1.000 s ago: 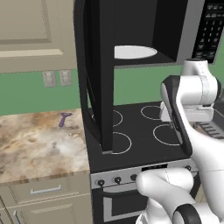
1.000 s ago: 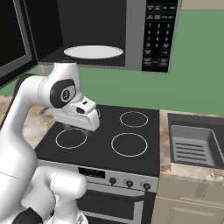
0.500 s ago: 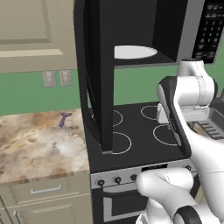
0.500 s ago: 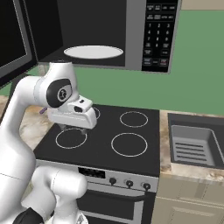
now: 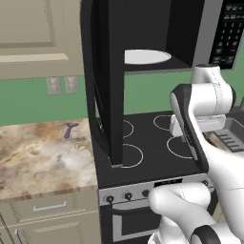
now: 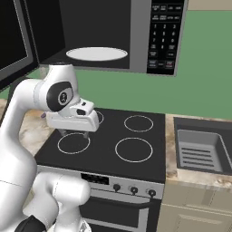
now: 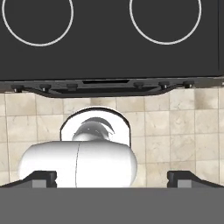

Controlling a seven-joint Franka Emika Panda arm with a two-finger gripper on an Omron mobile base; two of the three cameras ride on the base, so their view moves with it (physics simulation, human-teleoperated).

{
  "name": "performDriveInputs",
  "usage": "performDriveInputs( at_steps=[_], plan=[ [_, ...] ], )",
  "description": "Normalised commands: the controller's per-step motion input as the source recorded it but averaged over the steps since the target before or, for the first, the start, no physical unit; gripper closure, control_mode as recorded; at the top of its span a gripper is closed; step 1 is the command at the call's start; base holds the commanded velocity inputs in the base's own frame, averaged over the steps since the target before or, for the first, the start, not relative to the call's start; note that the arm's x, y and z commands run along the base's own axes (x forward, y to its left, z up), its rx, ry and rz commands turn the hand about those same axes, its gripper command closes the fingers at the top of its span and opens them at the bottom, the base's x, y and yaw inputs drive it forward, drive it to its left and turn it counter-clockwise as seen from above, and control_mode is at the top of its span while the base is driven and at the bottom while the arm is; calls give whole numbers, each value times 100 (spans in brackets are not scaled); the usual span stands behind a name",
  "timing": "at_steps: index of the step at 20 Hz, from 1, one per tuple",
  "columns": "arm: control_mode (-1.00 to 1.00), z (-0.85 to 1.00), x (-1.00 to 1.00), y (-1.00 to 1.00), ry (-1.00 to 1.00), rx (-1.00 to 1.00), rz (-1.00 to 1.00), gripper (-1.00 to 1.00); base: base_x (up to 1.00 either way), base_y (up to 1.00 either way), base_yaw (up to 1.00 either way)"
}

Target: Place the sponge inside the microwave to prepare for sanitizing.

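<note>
The jaws stand wide apart with nothing between them: in the hand view the gripper point(image 7: 111, 177) has one dark tip at the lower left and one at the lower right, looking down at the front edge of the stove point(image 7: 109, 39) and the tiled floor point(image 7: 183, 127).

In the left base view, a small purple object point(image 5: 70, 129) lies at centre left on the marbled counter point(image 5: 38, 162). Right of it the microwave door point(image 5: 107, 86) hangs open, edge-on to the camera. Beyond it, at upper centre, the microwave point(image 5: 195, 28) shows its dark cavity and bare white turntable point(image 5: 147, 56). The keypad point(image 5: 230, 33) sits at the upper right, and the gripper point(image 5: 183, 137) hangs low over the burners at centre right.

I judge the task to be at its start: the door is already open and the plate is bare, but no sponge is in hand. The next move calls for locating the sponge and bringing the open jaws down around it. Only then can it be lifted up and in past the door edge onto the turntable.

The left base view best shows the counter and the purple object. The right base view shows the keypad head-on and, at its right edge, a sink point(image 6: 181, 136) beside the stove. The hand view alone settles how the jaws stand.
</note>
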Motion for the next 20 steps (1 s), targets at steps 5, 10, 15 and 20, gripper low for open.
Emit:
performDriveInputs(
  at_steps=[5,10,15,20],
  plan=[
    [-100,0,0,0,0,0,0,-100,0,0,0],
    [100,0,0,0,0,0,0,-100,0,-10,0],
    [100,0,0,0,0,0,0,-100,0,-56,2],
    [100,0,0,0,0,0,0,-100,-9,-63,0]
  ],
)
